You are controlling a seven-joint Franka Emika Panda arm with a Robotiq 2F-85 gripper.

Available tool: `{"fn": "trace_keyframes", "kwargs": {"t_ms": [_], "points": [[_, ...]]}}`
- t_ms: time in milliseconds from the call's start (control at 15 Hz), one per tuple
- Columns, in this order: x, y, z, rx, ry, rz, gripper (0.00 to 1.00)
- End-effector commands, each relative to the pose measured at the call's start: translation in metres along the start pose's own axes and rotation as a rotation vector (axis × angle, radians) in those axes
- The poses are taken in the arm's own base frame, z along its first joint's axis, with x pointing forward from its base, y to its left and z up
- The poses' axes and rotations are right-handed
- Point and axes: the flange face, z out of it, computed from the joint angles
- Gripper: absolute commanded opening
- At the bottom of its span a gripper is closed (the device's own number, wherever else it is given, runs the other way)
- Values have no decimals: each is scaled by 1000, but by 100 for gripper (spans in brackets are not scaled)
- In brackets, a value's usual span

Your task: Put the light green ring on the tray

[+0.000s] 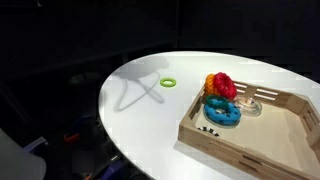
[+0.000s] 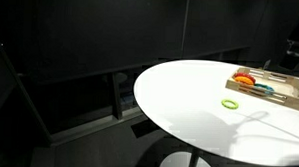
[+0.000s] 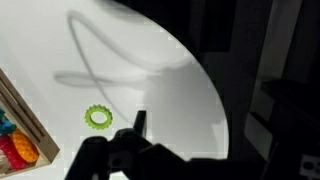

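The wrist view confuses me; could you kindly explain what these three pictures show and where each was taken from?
Two pictures come from cameras standing outside a robot arm; the third camera rides on its wrist, so the dark shapes at the bottom edge are its jaws. They are open, and nothing shows in them. A white round table carries a light green ring, lying alone, and a wooden tray with other coloured rings inside.

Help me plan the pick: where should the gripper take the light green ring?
Likely pinch its band, one finger in the open centre, one outside, coming straight down: the light green ring lies flat on the white table, thin, clear of the tray.
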Motion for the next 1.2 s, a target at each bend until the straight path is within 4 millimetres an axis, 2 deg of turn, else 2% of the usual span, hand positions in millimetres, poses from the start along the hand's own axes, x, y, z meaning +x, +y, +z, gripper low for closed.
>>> {"fn": "trace_keyframes", "kwargs": {"t_ms": [0, 467, 800, 1133], "points": [[0, 0, -1, 0, 0, 0, 100], [2, -1, -2, -2, 0, 0, 100], [20, -1, -14, 7, 0, 18, 100], [53, 9, -29, 27, -13, 59, 100]]}}
